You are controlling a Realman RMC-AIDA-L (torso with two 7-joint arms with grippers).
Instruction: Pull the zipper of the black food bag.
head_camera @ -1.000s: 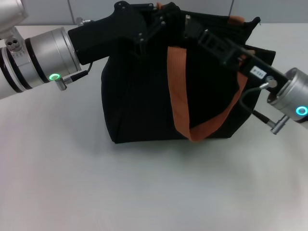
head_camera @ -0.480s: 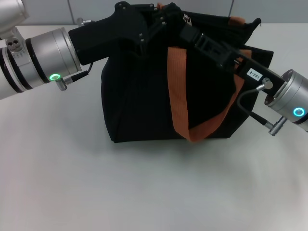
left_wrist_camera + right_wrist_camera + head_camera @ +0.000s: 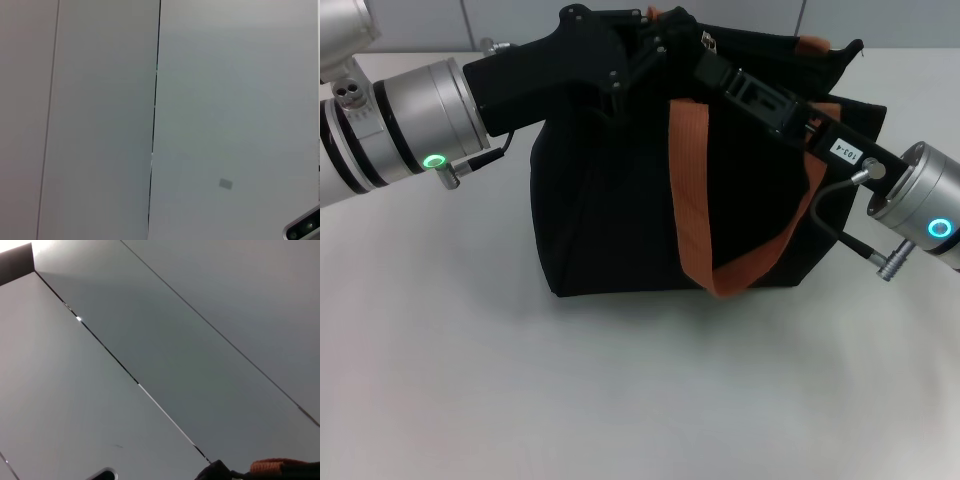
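From head cam we look down, close, on the black food bag [image 3: 620, 200]; both wrist cams face wall panels beyond it; right wrist cam shares the bag's top edge.

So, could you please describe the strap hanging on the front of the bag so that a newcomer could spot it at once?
Start at the big black bag standing in the middle of the white table. On its front face hangs an orange strap, looping down almost to the base and up toward the right. It is the one bright band on otherwise black fabric, just below the right claw.
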